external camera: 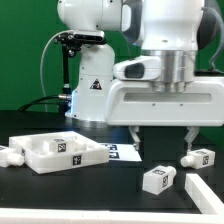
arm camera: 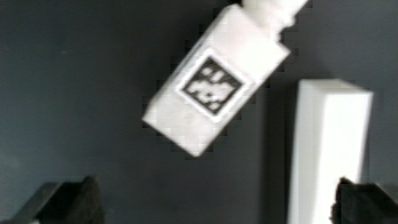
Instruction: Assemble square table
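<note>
My fingers (arm camera: 68, 200) look like pale, matt plastic. The leg (arm camera: 217, 88) is of white plastic, smooth, with a soft shine; its tag (arm camera: 212, 84) looks like matt printed paper. The bar (arm camera: 331, 150) beside the leg is equally white and smooth. Under the leg the table (arm camera: 71, 90) is black and matt.

both views were coarse and soft; the wrist view's leg (arm camera: 217, 85) was blurred and overexposed against the dark table (arm camera: 89, 80).
</note>
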Tool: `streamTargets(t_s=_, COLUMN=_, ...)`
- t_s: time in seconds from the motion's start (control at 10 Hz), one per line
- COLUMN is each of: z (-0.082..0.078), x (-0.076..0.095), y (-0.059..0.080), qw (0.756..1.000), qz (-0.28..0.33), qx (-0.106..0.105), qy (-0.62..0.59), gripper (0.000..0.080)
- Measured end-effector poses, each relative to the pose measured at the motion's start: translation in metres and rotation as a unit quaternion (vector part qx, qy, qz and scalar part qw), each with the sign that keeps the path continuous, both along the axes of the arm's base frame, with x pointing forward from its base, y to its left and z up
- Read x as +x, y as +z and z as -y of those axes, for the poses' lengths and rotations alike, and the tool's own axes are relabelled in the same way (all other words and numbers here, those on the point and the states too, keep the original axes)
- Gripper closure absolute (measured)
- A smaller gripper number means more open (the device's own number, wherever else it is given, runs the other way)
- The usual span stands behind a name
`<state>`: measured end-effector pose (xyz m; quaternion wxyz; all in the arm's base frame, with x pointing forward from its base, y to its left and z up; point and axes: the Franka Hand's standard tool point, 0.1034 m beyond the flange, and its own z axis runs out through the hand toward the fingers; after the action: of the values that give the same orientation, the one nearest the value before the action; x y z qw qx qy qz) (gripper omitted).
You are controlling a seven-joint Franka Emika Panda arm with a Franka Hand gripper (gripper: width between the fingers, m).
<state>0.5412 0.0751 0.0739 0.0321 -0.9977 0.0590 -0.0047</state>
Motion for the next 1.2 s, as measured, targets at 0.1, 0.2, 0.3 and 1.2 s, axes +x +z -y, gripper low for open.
streamTargets(t_s=0.1, z=0.006, x=0.002, y=-0.001, qw=1.0, qz=0.0, qx=0.011, qy=-0.025, gripper=0.015)
streamTargets(t_s=0.2, z=0.012, x=0.004, y=-0.001, qw=1.0, qz=0.003, qx=0.015, qy=-0.022, gripper=0.015)
streamTargets(t_s=0.3, z=0.008, x=0.003, y=-0.001, qw=1.0, qz=0.002, qx=0.015, qy=-0.02, gripper=0.015)
streamTargets(t_s=1.2, z=-0.005, x=-0.018, y=-0.051, qw=0.997, qz=-0.029, qx=0.018, qy=-0.075, gripper=0.015)
